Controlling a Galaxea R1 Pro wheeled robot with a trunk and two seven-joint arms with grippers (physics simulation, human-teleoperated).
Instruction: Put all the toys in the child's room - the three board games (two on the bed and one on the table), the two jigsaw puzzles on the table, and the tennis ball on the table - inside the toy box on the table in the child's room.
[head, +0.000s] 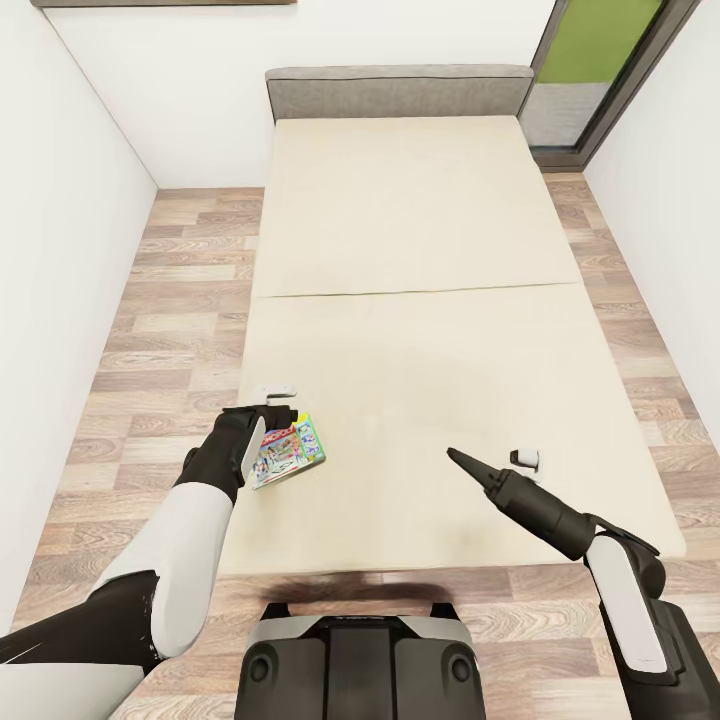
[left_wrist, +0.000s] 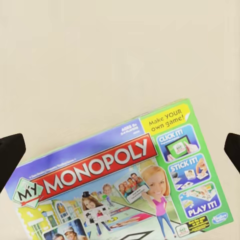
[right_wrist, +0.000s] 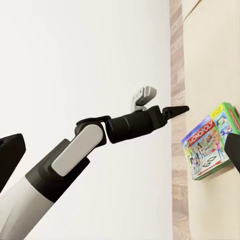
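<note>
One board game (head: 289, 451) on bed (head: 420, 240), near-left edge, long axis running near-left to far-right. Left end effector (head: 262, 418) hangs directly above it, fingers wide, holding nothing; game centred btwn them per wrist cam. Right end effector (head: 490, 462) well apart, looks empty, opening unclear.

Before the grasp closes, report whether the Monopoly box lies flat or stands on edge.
Flat. The Monopoly box lies cover-up on the bed, its printed face toward the left gripper, whose open fingers hang above it.
</note>
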